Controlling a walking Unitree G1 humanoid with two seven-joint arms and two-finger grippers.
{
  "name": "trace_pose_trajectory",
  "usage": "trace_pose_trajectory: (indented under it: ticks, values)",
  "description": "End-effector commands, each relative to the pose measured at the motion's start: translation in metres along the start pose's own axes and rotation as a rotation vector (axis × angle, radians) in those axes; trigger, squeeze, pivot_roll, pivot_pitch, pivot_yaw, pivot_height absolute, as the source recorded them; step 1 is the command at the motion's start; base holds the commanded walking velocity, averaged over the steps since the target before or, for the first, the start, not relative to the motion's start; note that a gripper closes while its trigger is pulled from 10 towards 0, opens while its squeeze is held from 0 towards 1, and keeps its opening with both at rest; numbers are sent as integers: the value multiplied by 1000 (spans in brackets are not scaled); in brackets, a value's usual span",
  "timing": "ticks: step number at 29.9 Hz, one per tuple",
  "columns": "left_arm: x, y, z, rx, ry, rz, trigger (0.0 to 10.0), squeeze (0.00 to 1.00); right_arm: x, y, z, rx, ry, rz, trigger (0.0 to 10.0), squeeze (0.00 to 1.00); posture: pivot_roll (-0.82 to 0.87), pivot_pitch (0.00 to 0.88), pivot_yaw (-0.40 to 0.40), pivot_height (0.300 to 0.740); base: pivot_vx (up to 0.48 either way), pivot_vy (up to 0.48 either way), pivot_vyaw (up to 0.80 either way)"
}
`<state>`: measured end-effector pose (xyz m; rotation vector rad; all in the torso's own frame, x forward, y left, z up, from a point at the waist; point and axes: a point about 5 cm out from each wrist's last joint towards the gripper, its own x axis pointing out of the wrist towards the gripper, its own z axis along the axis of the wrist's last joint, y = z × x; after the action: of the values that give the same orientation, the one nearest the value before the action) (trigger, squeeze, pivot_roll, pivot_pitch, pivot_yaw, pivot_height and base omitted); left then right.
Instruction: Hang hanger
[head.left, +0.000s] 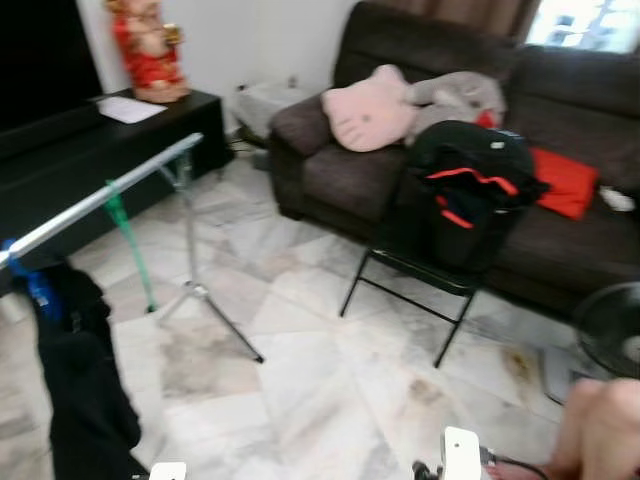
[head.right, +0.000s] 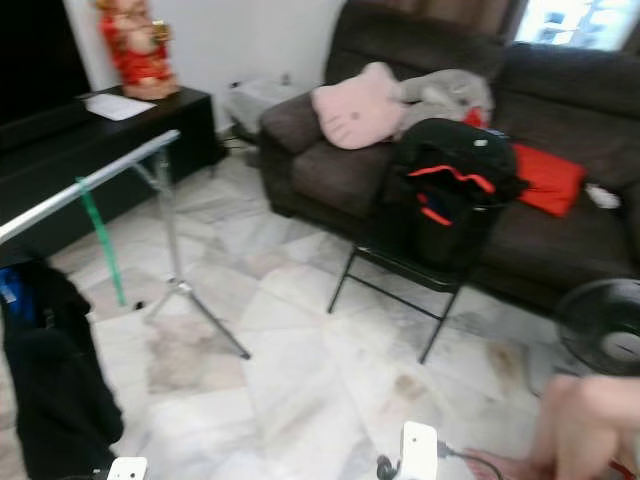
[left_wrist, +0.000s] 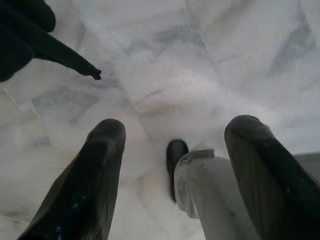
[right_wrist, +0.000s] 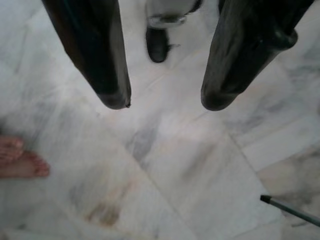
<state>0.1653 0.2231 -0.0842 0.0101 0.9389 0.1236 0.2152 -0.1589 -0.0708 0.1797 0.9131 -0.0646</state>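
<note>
A marble floor (head.left: 330, 380) runs between a dark sofa (head.left: 560, 230) and a black desk (head.left: 60, 170) along the wall. I am looking down at a silver rail (head.left: 100, 197) on a tripod stand (head.left: 195, 290), with a dark garment (head.left: 80, 400) already hung from its near end on a blue hanger (head.left: 35, 290). A green hanger (head.left: 128, 240) hangs further along the rail. A folding chair (head.left: 430, 280) before the sofa carries a black bag (head.left: 465, 180) with red trim, and a fan (head.left: 612, 330) stands to my right.

Both arms hang low. My left hand (left_wrist: 170, 150) points at the floor with its 2 fingers spread wide and nothing between them; my right hand (right_wrist: 162, 100) is the same, fingers apart and empty. A person's bare foot (right_wrist: 17, 160) rests on the marble near my right side.

My reading: no hanger is in either hand, so the pickup is not yet done. The risks from here are clipping the stand's splayed legs as I approach, which could tip the rail, and swinging an arm into the person close by.
</note>
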Motion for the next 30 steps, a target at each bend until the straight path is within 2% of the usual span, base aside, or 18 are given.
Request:
trace_pose_trajectory:
  ticks: [1, 7, 12, 15, 23, 30]
  values:
    - [2, -4, 4, -1, 5, -21, 10000, 0, 0, -5, 6, 1, -5, -18, 10000, 0, 60, 9, -26, 740, 0, 0, -738]
    - [-1, 7, -3, -5, 24, -22, 10000, 0, 1, -6, 9, -9, -7, -18, 10000, 0, 63, 11, -34, 740, 0, 0, -735]
    - [-2, 9, -7, 3, 37, -26, 10000, 0, 1, -6, 9, 0, -20, -19, 10000, 0, 61, 9, -34, 740, 0, 0, 0]
    - [-2, 8, -9, 2, 42, -26, 10000, 0, 1, -6, 10, 1, -21, -20, 10000, 0, 61, 9, -34, 740, 0, 0, 0]
    - [-1, -7, -11, 13, 58, -43, 10000, 0, 1, -6, 9, -2, -21, -21, 10000, 0, 64, 0, -33, 740, 243, 0, 0]
    - [-1, -8, -11, 19, 53, -50, 10000, 0, 0, -6, 8, -3, -19, -22, 10000, 0, 66, 0, -33, 740, 250, 0, 0]
